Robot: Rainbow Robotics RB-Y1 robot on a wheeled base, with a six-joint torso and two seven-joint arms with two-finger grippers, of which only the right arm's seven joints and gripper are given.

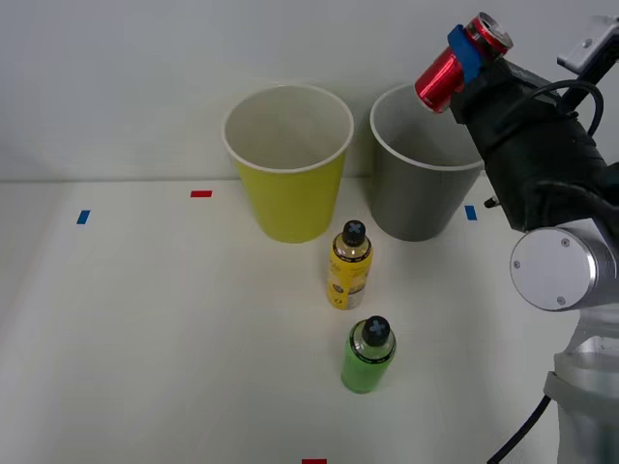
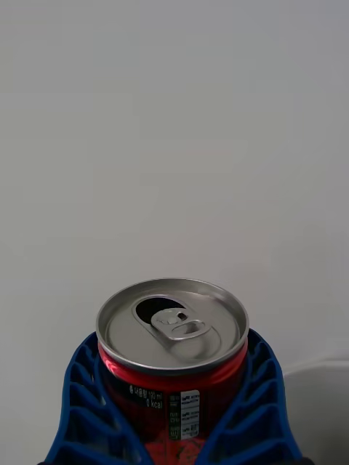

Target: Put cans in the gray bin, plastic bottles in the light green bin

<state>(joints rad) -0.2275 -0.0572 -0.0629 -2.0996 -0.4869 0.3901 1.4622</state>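
Note:
A shiny red can (image 1: 447, 70) hangs tilted in the air above the right rim of the gray bin (image 1: 418, 188), with my right gripper (image 1: 468, 50) shut on it. In the right wrist view the can (image 2: 173, 356) shows its silver top and pull tab, and the blue ribbed fingers (image 2: 83, 414) clasp its sides. The light green bin (image 1: 288, 159) stands just left of the gray one. Two plastic bottles with black caps stand in front of the bins: the yellow-labelled one (image 1: 349, 266) and, nearer me, the bright green one (image 1: 368, 356).
Small tape marks lie on the white table: blue (image 1: 83, 217), red (image 1: 201, 193), blue (image 1: 471, 213) right of the gray bin, and red (image 1: 313, 461) at the front edge. A plain pale wall rises behind the bins.

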